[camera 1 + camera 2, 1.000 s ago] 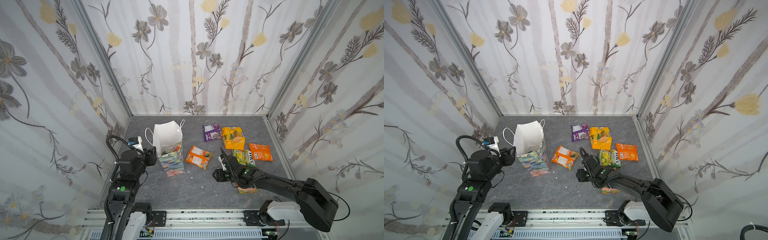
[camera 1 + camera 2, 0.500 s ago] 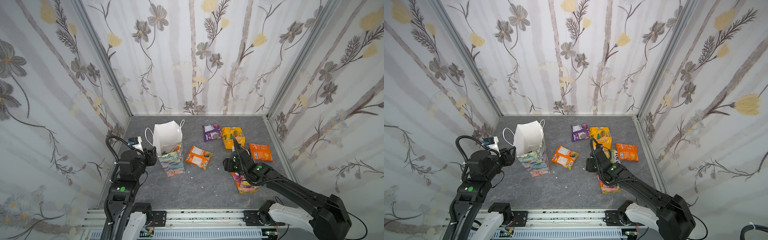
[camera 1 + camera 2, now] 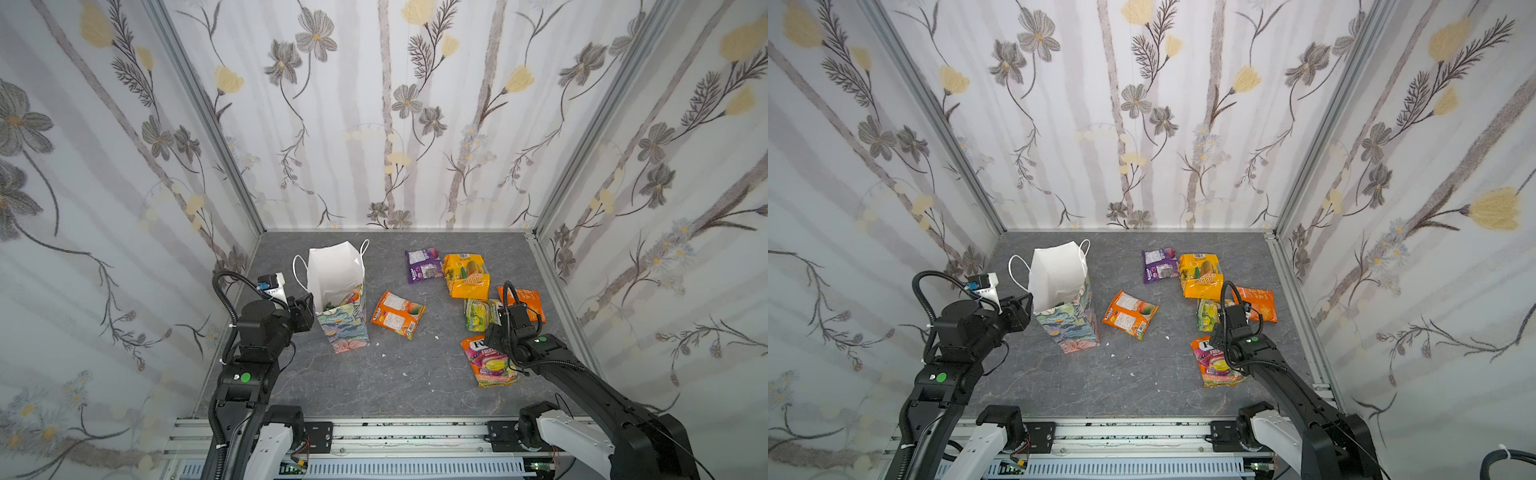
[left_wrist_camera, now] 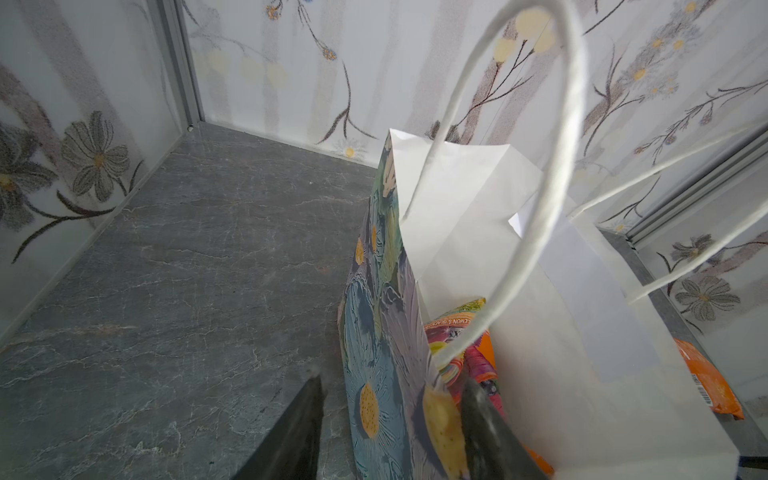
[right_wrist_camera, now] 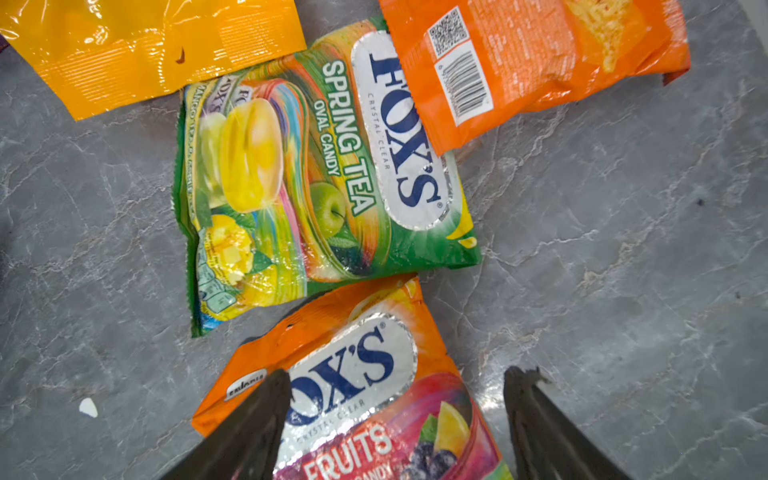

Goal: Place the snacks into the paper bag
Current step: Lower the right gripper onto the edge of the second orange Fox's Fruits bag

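Observation:
The paper bag (image 3: pixel 336 270) (image 3: pixel 1059 274) stands upright at the left with its mouth open. Its near wall (image 4: pixel 386 332) runs between the fingers of my left gripper (image 4: pixel 392 380) (image 3: pixel 306 309), which is half open. Some snacks (image 4: pixel 469 332) lie inside the bag. My right gripper (image 5: pixel 403 374) (image 3: pixel 505 332) hangs open over a FOX'S Fruits packet (image 5: pixel 374 399) (image 3: pixel 490 365), one finger on each side of its top end. Beyond it lie a green FOX'S Spring Tea packet (image 5: pixel 311 187) (image 3: pixel 478 313) and an orange packet (image 5: pixel 540 54) (image 3: pixel 525 301).
More packets lie on the grey floor: an orange one (image 3: pixel 397 313) right of the bag, a purple one (image 3: pixel 424 266), and a yellow one at the back. Small white crumbs (image 3: pixel 384 355) dot the middle. Flowered walls close in three sides.
My right gripper has swung from the middle of the floor to the right, over the Fruits packet, and its jaws have spread wider. The left arm and the bag have stayed still.

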`<state>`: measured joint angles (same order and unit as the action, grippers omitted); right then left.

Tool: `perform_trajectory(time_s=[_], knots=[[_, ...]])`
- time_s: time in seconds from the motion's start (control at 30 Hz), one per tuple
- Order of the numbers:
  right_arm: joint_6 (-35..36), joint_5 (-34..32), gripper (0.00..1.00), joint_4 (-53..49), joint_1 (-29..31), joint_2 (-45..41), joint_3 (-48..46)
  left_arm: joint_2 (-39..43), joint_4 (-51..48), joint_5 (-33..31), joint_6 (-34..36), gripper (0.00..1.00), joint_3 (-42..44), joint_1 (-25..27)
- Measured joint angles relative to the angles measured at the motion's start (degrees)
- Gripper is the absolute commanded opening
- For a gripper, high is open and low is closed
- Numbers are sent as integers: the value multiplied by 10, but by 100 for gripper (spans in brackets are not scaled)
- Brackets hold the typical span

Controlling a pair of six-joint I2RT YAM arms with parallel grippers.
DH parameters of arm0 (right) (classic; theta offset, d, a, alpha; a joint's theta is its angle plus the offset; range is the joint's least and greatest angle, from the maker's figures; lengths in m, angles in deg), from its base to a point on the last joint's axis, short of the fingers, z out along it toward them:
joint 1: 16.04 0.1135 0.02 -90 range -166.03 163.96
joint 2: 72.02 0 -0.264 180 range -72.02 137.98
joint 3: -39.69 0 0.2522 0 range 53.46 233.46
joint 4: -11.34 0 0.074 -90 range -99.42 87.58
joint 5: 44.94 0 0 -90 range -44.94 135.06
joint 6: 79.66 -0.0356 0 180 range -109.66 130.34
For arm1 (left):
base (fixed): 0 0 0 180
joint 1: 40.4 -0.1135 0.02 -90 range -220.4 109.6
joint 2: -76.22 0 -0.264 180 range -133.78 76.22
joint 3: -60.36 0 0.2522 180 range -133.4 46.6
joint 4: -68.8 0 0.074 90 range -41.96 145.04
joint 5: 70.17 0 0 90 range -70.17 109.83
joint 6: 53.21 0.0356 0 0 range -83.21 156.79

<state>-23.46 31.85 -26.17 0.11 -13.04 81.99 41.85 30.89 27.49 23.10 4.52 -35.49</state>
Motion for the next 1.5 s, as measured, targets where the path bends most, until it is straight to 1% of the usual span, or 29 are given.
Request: perform_trajectory(time_s=[0.1,0.33,0.47,0.63,0.73,0.87,1.0,1.03,1.17,1.33,1.5], knots=[[0,24,81,19,-12,10,-19,0,1,1,0,53,0,0],[-2,95,78,59,-14,28,-52,-2,3,1,0,53,0,0],[-16,146,77,64,-4,6,-63,-2,3,1,0,53,0,0],[-36,180,75,90,14,-31,-79,-2,3,1,0,53,0,0],[-37,179,75,102,14,-13,-82,-2,3,1,0,53,0,0],[-25,170,74,107,14,45,-54,-2,3,1,0,53,0,0],[-1,141,68,104,19,82,-23,-2,3,1,0,53,0,0],[0,126,68,102,26,87,-16,-2,3,1,0,53,0,0],[15,104,68,85,57,103,7,-1,3,1,0,53,0,0],[24,83,66,67,68,106,12,0,3,0,0,53,0,0],[24,74,62,67,72,120,9,0,3,0,0,53,0,0]])
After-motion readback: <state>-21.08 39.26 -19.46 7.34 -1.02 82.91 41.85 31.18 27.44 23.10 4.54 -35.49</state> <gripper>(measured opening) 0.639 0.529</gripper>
